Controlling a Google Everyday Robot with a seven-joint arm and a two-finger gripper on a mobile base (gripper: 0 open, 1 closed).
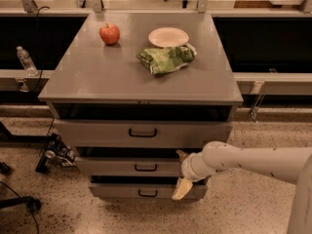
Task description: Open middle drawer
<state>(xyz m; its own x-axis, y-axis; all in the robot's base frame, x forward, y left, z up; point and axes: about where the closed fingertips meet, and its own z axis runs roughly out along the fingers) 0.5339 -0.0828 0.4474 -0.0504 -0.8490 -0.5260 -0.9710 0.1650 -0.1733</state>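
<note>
The single camera looked down from above and in front of the grey cabinet [97,77], facing its drawer fronts. It was tilted so the cabinet top filled the upper middle of the frame and the floor ran along the bottom edge. It stood fairly near, with the cabinet spanning most of the width. The arm entered from the lower right, and the gripper [180,173], fingers spread, sat at lower centre-right by the right end of the middle drawer [112,167].

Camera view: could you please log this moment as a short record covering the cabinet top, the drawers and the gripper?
cabinet top: apple, plate, green bag
drawers: three grey fronts, stacked
middle drawer: loop handle at centre, not gripped
gripper: open, at the middle drawer's right end, away from its handle
</note>
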